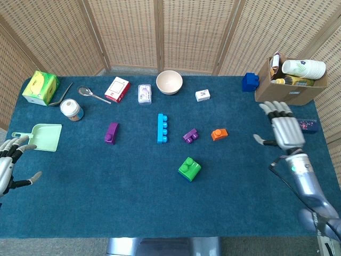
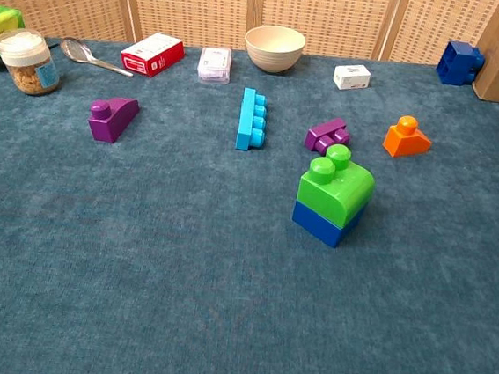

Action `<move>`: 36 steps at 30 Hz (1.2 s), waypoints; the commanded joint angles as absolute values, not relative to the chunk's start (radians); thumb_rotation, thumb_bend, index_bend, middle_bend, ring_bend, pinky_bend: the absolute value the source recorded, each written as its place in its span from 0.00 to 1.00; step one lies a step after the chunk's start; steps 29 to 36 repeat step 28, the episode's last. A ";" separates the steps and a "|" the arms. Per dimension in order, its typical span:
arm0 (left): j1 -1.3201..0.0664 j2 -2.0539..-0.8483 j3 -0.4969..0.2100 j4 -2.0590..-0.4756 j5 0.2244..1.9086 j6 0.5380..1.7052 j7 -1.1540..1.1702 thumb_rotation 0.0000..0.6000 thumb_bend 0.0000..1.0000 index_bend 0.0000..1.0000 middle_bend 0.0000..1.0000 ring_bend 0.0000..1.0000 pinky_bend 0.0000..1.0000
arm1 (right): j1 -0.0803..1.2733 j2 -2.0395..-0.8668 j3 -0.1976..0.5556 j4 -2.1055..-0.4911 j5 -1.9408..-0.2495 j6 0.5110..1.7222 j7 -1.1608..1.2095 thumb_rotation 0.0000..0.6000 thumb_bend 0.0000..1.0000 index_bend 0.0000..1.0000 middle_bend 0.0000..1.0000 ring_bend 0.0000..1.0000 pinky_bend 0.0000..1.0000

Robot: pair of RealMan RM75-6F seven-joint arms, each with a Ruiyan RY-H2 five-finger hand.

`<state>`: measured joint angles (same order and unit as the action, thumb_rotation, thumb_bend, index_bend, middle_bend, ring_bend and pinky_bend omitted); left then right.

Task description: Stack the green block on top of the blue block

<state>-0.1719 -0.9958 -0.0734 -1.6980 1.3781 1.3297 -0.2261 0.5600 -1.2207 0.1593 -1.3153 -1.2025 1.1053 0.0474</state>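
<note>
The green block (image 1: 189, 167) (image 2: 336, 186) sits on top of the blue block (image 2: 320, 224) near the middle of the table; in the head view only a sliver of blue shows under it. My right hand (image 1: 283, 129) hovers far to the right of the stack, fingers spread, holding nothing. At the table's left edge my left hand (image 1: 11, 160) is open and empty. Neither hand appears in the chest view.
A light-blue long brick (image 1: 162, 128), small purple brick (image 1: 190, 135), orange brick (image 1: 219, 134) and purple block (image 1: 111, 133) lie behind the stack. Bowl (image 1: 169, 82), boxes, jar (image 1: 71, 109), spoon and green scoop (image 1: 45, 137) lie further back and left. A cardboard box (image 1: 290, 82) stands at the right.
</note>
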 commanded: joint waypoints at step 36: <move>-0.089 -1.063 -0.048 -1.692 1.430 1.451 -0.181 0.97 0.31 0.30 0.19 0.08 0.00 | 0.246 -1.129 0.136 -1.502 -1.183 1.383 -0.015 0.78 0.29 0.19 0.19 0.00 0.00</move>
